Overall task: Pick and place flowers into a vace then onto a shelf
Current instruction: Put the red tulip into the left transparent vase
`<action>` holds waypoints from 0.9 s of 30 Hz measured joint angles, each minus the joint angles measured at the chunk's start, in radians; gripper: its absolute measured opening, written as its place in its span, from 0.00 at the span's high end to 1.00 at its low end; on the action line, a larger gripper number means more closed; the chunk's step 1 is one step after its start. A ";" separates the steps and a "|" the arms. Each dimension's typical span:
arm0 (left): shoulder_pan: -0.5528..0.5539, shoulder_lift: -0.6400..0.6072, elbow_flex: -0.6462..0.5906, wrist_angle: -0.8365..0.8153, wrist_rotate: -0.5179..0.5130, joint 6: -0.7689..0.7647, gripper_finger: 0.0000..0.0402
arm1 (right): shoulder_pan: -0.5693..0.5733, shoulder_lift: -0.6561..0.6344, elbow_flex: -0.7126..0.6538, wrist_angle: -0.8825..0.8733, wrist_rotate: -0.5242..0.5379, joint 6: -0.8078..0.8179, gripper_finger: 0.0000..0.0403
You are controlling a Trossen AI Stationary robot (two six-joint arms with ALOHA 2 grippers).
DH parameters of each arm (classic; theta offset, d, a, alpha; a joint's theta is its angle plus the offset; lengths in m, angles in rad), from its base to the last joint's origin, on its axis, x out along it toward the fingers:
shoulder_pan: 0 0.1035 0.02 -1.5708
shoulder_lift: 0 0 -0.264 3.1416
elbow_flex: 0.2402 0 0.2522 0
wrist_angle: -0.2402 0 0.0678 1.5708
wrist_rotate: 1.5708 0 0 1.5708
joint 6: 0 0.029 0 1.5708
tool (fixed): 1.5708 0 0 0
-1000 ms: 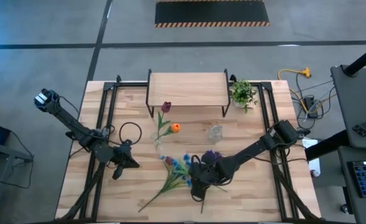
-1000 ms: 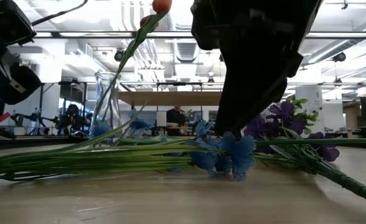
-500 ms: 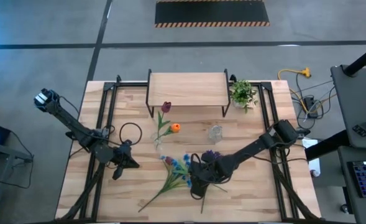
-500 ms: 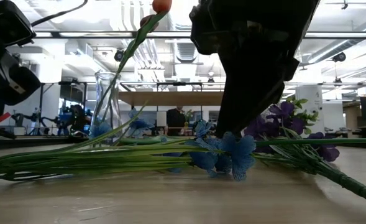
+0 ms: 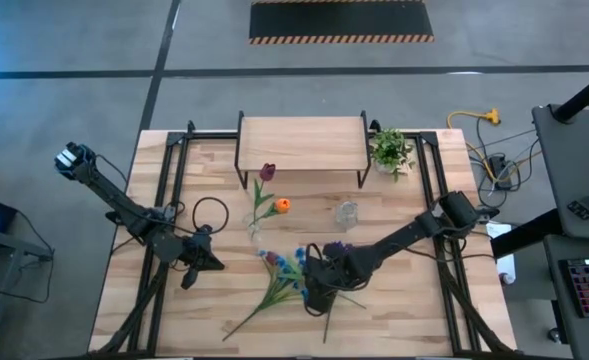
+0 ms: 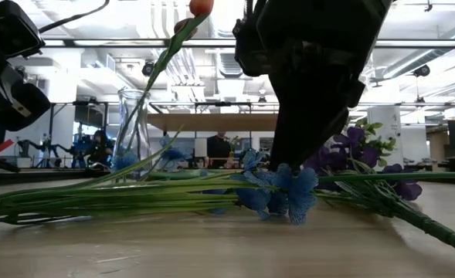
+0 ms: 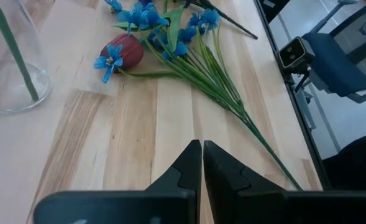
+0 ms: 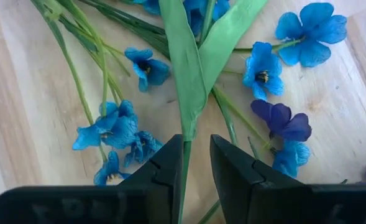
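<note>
Roughly halfway, by the look of it: two stems, a dark tulip and an orange bud (image 5: pixel 282 205), are already stood in the glass vase (image 5: pixel 255 229). The blue spray (image 5: pixel 286 268) and purple bunch (image 6: pixel 366 154) are left on the table at 6 o'clock from the shelf (image 5: pixel 301 144), which is bare. The right gripper (image 8: pixel 195 158) is parted narrowly around a green stem, not clamped yet. The left gripper (image 7: pixel 202 160) is parked closed and empty at 9 o'clock.
</note>
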 joint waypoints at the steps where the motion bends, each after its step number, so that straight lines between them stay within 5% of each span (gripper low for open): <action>1: 0.000 0.000 0.000 0.000 0.000 0.000 1.00 | -0.002 0.000 0.000 0.002 -0.003 -0.002 0.82; 20: 0.000 0.012 0.000 0.000 -0.001 0.000 1.00 | -0.009 0.011 -0.010 0.037 -0.030 -0.022 0.81; 27: 0.000 0.011 0.000 0.001 -0.002 0.000 1.00 | -0.009 0.013 -0.010 0.036 -0.029 -0.019 0.87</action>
